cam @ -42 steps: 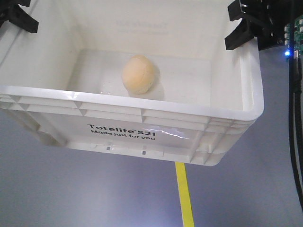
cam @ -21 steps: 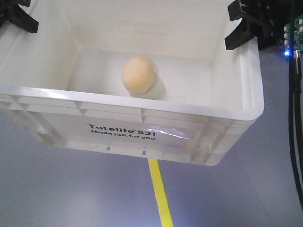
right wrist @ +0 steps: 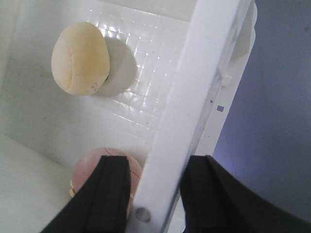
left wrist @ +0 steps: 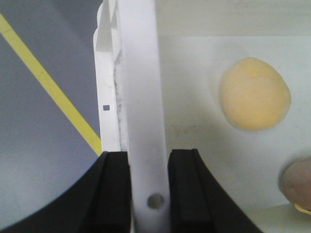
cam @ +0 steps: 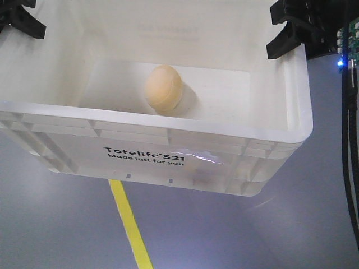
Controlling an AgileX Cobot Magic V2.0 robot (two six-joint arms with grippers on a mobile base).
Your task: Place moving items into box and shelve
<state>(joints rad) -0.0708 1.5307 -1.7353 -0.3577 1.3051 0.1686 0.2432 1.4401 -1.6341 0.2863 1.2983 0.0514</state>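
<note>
Left gripper [cam: 19,20]: black fingers pinch the left rim of the white tote [cam: 168,126]. The left wrist view shows one pad on each side of the rim wall, pressed against it.

Tote sits tilted in the front view, with the grey floor [cam: 235,235] visible beneath it. The "Totelife 521" print faces the camera. It sits at the same place in the picture as one second ago.

Yellow floor line [cam: 129,225]: the main change. A second ago it ran out from under the tote's right half. Half a second ago it was nearer the middle, and it now emerges under the left half, slanting down to the right.

Peach toy [cam: 164,88]: on the tote's floor, about mid-width, apart from all walls. Its position is almost unchanged.

Pinkish-brown toy [right wrist: 86,169]: also inside the tote, close to the right wall. The right wrist view shows it partly behind a finger, and it is out of sight in the front view.

Right gripper [cam: 291,29]: clamped on the right rim, one finger inside and one outside.

Far right: black cables [cam: 352,145] hang down, with a blue light [cam: 340,63] above them.
</note>
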